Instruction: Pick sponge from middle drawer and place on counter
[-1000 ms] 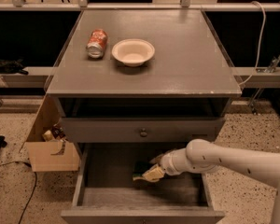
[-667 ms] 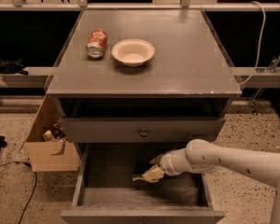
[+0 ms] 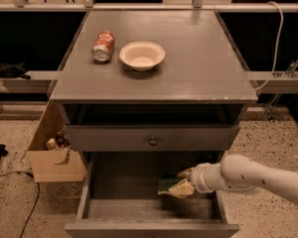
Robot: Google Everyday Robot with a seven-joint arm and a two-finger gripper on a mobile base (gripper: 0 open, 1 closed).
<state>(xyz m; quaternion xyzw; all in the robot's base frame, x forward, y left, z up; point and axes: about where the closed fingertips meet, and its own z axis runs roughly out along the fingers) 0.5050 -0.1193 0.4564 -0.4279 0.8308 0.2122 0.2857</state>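
The middle drawer (image 3: 109, 192) is pulled open at the bottom of the view, below the closed drawer with the round knob (image 3: 153, 141). My gripper (image 3: 183, 186) reaches into it from the right and is shut on the sponge (image 3: 165, 184). The sponge's dark green face is up and it sits low over the right half of the drawer's floor. The white arm (image 3: 258, 178) runs off to the right. The counter (image 3: 198, 58) is the grey tabletop above.
A white bowl (image 3: 142, 54) and a red can on its side (image 3: 103, 46) lie on the counter's back left. An open cardboard box (image 3: 54, 157) stands on the floor left of the cabinet. A white cable (image 3: 277, 38) hangs at the right.
My gripper has drawn back a little to the right inside the drawer, and the sponge has moved with it.
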